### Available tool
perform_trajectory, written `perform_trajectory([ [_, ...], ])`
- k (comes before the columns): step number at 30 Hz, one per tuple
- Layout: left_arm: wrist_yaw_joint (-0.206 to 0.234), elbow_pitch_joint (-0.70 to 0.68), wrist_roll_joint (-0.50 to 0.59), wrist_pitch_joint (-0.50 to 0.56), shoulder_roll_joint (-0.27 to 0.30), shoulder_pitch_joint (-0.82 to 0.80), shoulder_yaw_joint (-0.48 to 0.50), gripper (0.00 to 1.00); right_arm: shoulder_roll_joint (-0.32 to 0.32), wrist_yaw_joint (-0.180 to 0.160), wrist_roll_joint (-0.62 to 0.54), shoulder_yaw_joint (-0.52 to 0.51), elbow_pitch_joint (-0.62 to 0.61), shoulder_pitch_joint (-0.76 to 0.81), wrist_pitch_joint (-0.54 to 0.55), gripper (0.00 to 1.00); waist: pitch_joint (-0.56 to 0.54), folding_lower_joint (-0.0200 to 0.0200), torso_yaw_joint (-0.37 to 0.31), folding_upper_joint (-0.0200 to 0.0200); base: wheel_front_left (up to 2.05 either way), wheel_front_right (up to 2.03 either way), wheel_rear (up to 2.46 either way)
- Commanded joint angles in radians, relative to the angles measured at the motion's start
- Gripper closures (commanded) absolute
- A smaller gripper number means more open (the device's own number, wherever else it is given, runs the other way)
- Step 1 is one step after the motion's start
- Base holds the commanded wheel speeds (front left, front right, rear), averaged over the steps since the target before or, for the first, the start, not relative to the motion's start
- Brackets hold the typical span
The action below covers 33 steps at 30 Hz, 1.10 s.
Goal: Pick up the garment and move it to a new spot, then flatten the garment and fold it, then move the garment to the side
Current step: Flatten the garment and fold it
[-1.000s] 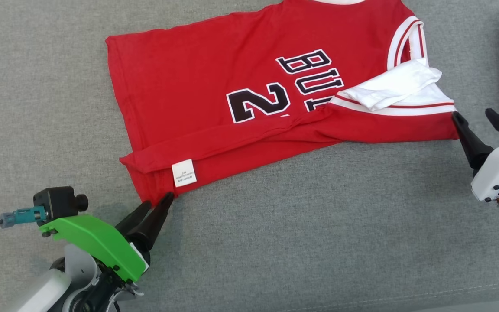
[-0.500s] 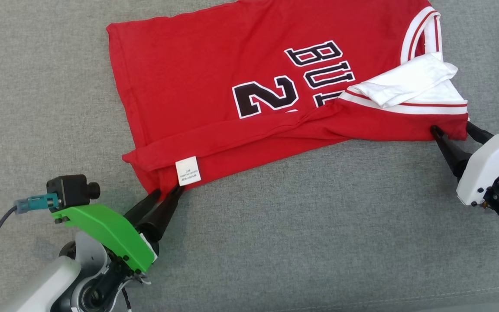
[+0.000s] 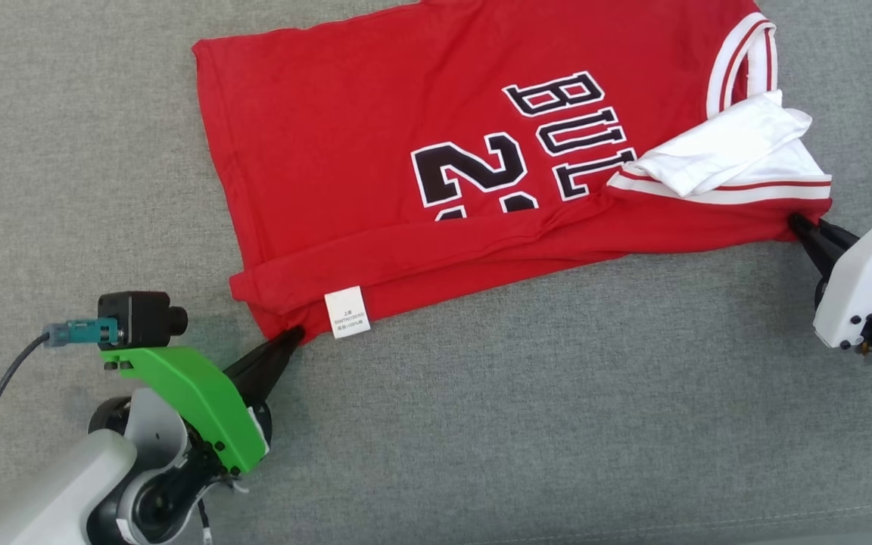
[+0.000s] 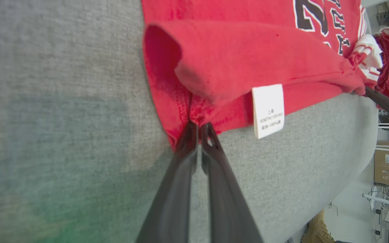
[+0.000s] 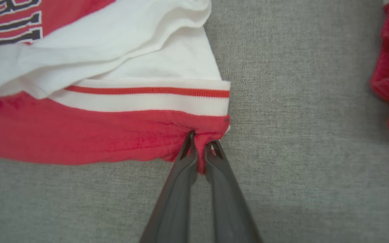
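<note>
Garment (image 3: 375, 144) is lying on the grey cushion (image 3: 557, 424), long axis running side to side, with the left gripper (image 3: 291, 338) clamping its near hem corner and the right gripper (image 3: 801, 224) clamping its near shoulder corner.

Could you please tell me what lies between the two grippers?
Head view: the folded near edge of the red jersey runs from the left gripper to the right gripper, its white label near the left.
</note>
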Motion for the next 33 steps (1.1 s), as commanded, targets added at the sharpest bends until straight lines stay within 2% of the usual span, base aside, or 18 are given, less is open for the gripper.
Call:
perform_trajectory([
  [1,-0.009,0.012,0.005,0.018,0.029,0.000,-0.009,1.00,-0.007,0.000,0.014,0.000,0.013,-0.015,0.010,1.00,-0.011,0.0000,0.003,0.0000,0.00,0.00,0.00],
  [5,-0.060,-0.047,-0.003,0.062,0.095,-0.005,-0.008,1.00,-0.045,-0.001,0.058,-0.036,-0.007,-0.021,0.058,1.00,-0.039,0.0000,0.007,0.0000,0.00,0.00,0.00],
  [8,-0.088,-0.115,-0.011,0.105,0.166,0.010,-0.013,1.00,-0.095,-0.001,0.111,-0.057,-0.053,0.003,0.140,1.00,-0.061,0.0000,0.009,0.0000,0.00,0.00,0.00],
  [13,-0.094,-0.219,-0.028,0.134,0.255,0.059,-0.020,1.00,-0.180,-0.001,0.226,-0.103,-0.158,0.099,0.299,1.00,-0.086,0.0000,0.010,0.0000,0.00,0.00,0.00],
  [16,-0.088,-0.259,-0.045,0.116,0.264,0.106,-0.030,1.00,-0.200,-0.001,0.279,-0.135,-0.219,0.196,0.387,1.00,-0.088,0.0000,0.009,0.0000,0.00,0.00,0.00],
  [20,-0.087,-0.255,-0.047,0.075,0.226,0.167,-0.056,1.00,-0.173,-0.001,0.283,-0.175,-0.263,0.286,0.397,1.00,-0.089,0.0000,0.007,0.0000,0.00,0.00,0.00],
  [21,-0.084,-0.247,-0.045,0.066,0.214,0.179,-0.063,1.00,-0.168,-0.001,0.276,-0.173,-0.266,0.308,0.392,0.71,-0.090,0.0000,0.007,0.0000,0.00,0.00,0.00],
  [22,-0.081,-0.238,-0.039,0.057,0.202,0.193,-0.072,1.00,-0.161,-0.001,0.265,-0.172,-0.270,0.330,0.380,0.00,-0.091,0.0000,0.007,0.0000,0.00,0.00,0.00],
  [23,-0.079,-0.231,-0.030,0.048,0.194,0.200,-0.079,1.00,-0.154,-0.001,0.257,-0.181,-0.270,0.339,0.371,0.00,-0.093,0.0000,0.007,0.0000,0.00,0.00,0.00],
  [24,-0.073,-0.222,-0.022,0.037,0.183,0.209,-0.086,0.68,-0.148,-0.001,0.253,-0.181,-0.276,0.350,0.360,0.00,-0.096,0.0000,0.008,0.0000,0.00,0.00,0.00],
  [25,-0.070,-0.218,-0.017,0.028,0.177,0.216,-0.091,0.45,-0.144,0.000,0.247,-0.185,-0.282,0.357,0.346,0.00,-0.099,0.0000,0.008,0.0000,0.00,0.00,0.00],
  [26,-0.061,-0.213,-0.011,0.008,0.175,0.225,-0.087,0.00,-0.140,0.000,0.237,-0.204,-0.286,0.358,0.321,0.00,-0.101,0.0000,0.008,0.0000,0.00,0.00,0.00],
  [30,-0.008,-0.219,0.002,-0.085,0.198,0.236,-0.026,0.00,-0.140,0.000,0.202,-0.251,-0.321,0.308,0.230,0.00,-0.104,0.0000,0.012,0.0000,0.00,0.00,0.00],
  [33,0.024,-0.244,0.018,-0.114,0.215,0.192,0.016,0.00,-0.159,0.000,0.199,-0.246,-0.339,0.232,0.202,0.00,-0.080,0.0000,0.023,0.0000,0.00,0.00,0.00],
])
